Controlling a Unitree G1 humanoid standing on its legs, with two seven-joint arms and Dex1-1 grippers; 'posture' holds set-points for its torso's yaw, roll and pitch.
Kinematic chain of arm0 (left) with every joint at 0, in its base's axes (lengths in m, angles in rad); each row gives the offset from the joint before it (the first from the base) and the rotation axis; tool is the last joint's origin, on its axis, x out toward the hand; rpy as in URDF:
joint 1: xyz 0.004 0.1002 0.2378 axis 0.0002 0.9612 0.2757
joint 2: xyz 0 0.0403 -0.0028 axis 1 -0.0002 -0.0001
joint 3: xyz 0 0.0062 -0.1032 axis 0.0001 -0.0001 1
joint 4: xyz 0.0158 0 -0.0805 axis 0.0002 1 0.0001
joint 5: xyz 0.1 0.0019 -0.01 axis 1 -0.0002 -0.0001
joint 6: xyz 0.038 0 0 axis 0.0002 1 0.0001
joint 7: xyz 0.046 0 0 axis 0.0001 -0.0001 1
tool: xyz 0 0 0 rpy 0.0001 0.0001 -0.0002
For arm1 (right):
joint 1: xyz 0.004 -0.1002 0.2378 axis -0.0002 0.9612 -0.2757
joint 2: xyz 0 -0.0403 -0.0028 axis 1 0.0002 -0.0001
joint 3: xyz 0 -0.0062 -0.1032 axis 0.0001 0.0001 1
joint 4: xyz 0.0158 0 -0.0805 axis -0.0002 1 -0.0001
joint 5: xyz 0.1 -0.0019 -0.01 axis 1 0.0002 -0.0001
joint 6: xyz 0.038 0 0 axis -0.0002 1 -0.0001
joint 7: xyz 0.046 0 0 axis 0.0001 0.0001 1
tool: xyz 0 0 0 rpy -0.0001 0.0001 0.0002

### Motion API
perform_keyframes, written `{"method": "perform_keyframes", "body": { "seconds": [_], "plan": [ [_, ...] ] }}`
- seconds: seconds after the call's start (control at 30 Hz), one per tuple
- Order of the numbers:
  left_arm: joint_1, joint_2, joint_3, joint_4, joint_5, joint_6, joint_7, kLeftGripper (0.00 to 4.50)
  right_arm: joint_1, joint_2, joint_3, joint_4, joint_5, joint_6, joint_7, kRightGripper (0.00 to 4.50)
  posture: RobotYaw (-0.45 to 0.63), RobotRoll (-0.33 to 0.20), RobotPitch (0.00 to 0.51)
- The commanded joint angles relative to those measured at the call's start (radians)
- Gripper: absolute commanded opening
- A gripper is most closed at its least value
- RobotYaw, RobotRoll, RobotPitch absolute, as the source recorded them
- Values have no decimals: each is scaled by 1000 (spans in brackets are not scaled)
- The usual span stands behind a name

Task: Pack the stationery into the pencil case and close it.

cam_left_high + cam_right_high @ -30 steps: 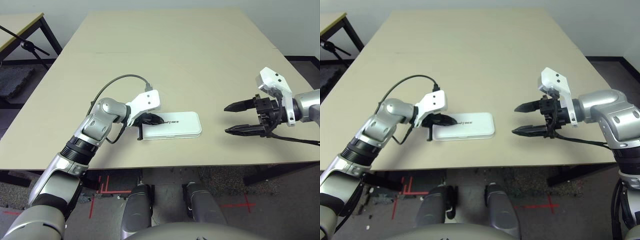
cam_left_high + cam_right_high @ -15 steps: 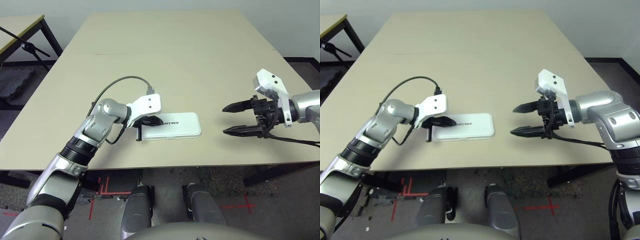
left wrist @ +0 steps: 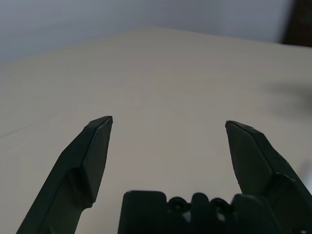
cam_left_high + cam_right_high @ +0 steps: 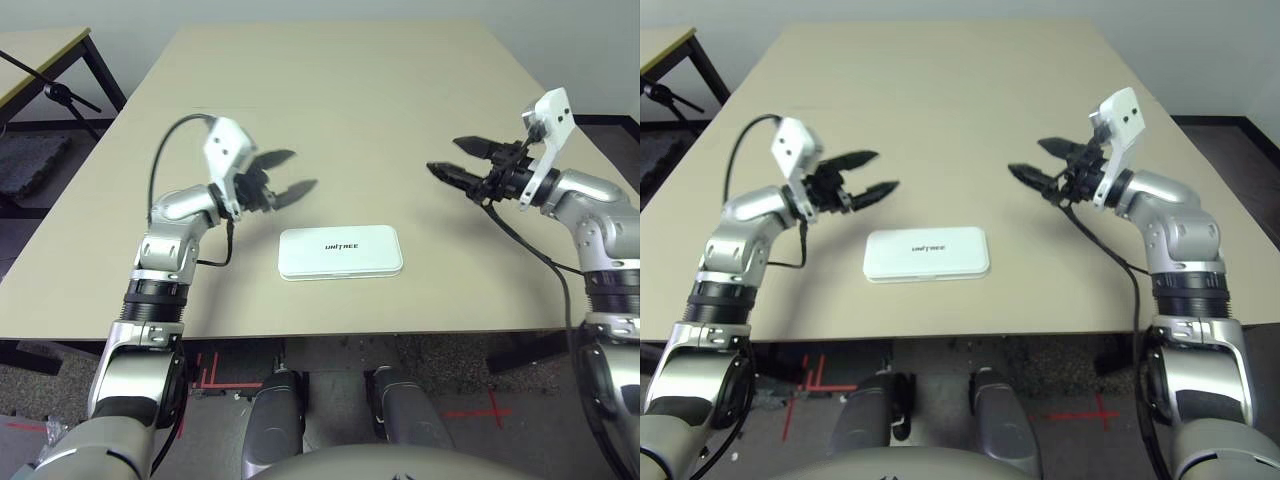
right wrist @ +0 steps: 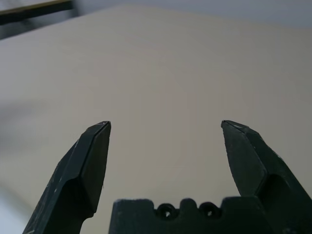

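Lying flat, pencil case closed, long axis left-right

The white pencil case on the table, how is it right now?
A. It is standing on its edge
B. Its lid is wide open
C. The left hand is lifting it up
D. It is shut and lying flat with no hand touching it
D. The white pencil case lies flat with its lid down, and the left hand and right hand both hang open, apart from it.
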Motion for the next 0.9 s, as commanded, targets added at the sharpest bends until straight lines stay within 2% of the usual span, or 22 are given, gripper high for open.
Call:
{"method": "perform_keyframes", "body": {
  "seconds": [0.03, 0.17, 0.33, 0.5, 0.9],
  "plan": [
    [-29, 14, 74, 192, 4, -118, 106, 4472, -29, 15, -67, 152, -61, -154, -191, 4500, -89, 0, 86],
    [-60, 39, 133, 362, 16, -230, 223, 4472, -41, 11, -125, 312, -94, -286, -376, 4500, -95, 0, 87],
    [-82, 50, 159, 453, 16, -307, 311, 4472, -41, -2, -175, 458, -102, -384, -512, 4500, -98, 0, 89],
    [-86, 44, 158, 482, 14, -343, 337, 4472, -54, -11, -172, 525, -102, -426, -510, 4500, -98, 0, 94],
    [-72, 38, 142, 444, 15, -333, 333, 4472, -53, 5, -163, 541, -96, -433, -473, 4500, -97, 0, 106]
  ]
}}
